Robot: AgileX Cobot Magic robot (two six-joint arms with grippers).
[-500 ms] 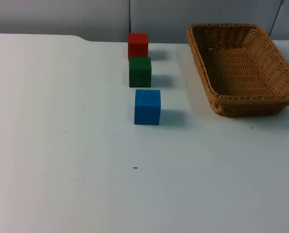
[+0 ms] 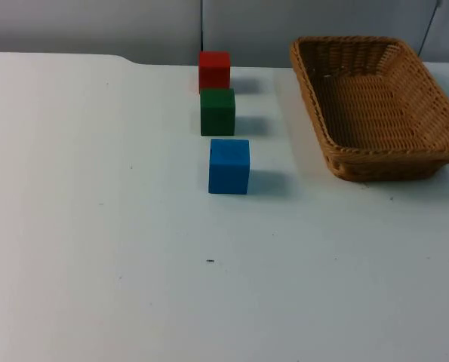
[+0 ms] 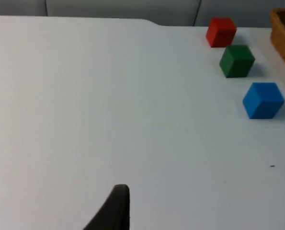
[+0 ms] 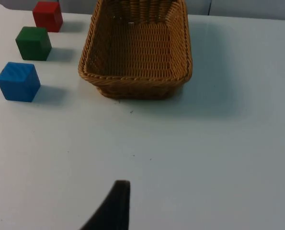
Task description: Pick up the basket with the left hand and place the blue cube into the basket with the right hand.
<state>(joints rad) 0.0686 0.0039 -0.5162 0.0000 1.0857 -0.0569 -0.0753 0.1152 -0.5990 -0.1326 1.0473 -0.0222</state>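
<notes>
The blue cube (image 2: 229, 166) stands on the white table near the middle, left of the brown wicker basket (image 2: 382, 164). The basket rests on the table at the back right and holds nothing. In the left wrist view my left gripper (image 3: 116, 211) hangs over bare table, far from the blue cube (image 3: 263, 99) and the basket's edge (image 3: 283, 33). In the right wrist view my right gripper (image 4: 114, 208) hovers well short of the basket (image 4: 135, 79), with the blue cube (image 4: 18, 81) off to its side. My right arm waits while the left one moves.
A green cube (image 2: 217, 111) and a red cube (image 2: 214, 70) stand in a line behind the blue one, toward the grey partition wall (image 2: 96, 26). Open table lies left of and in front of the cubes.
</notes>
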